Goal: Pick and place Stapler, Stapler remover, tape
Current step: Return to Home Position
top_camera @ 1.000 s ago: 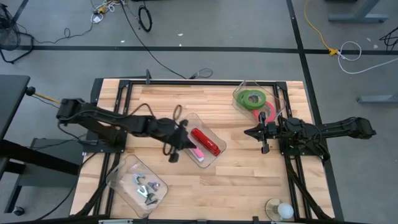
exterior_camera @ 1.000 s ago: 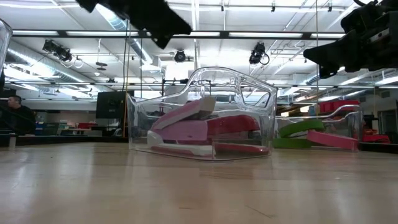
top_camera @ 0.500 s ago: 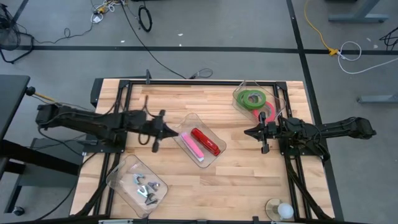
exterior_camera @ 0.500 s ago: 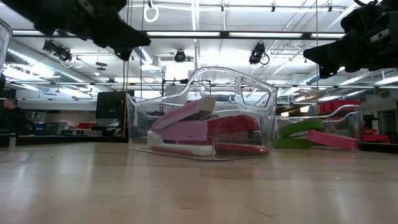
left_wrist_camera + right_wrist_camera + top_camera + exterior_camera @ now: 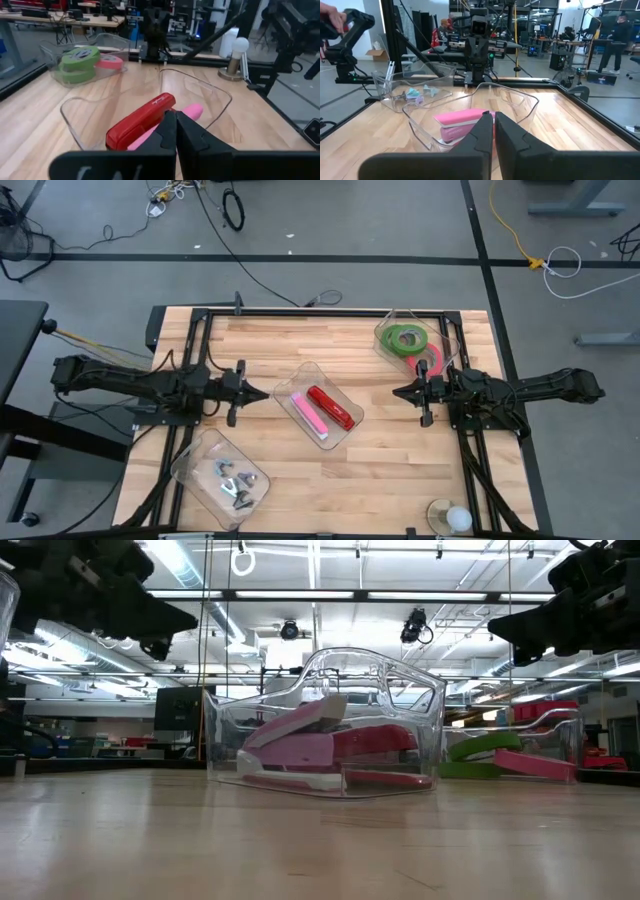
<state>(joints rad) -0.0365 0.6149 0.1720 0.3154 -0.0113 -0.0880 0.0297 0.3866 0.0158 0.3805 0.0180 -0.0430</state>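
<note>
**Both grippers clenched, flanking the middle bin**

Left gripper (image 5: 262, 393) hangs just left of the middle bin (image 5: 316, 370), right gripper (image 5: 397, 391) to its right, both empty. Pink stapler (image 5: 307, 417) and red stapler (image 5: 331, 408) lie inside. Tape (image 5: 405, 338) sits beyond-right, staple removers (image 5: 232, 480) near-left, each in its own bin.

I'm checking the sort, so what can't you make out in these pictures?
Small staple removers in the clear plastic bin: high view, too small to count.
Pink stapler: left wrist view, mostly hidden by the left gripper and red stapler.
Flat green tape rings: high view, stacked, lower one mostly covered.
</note>
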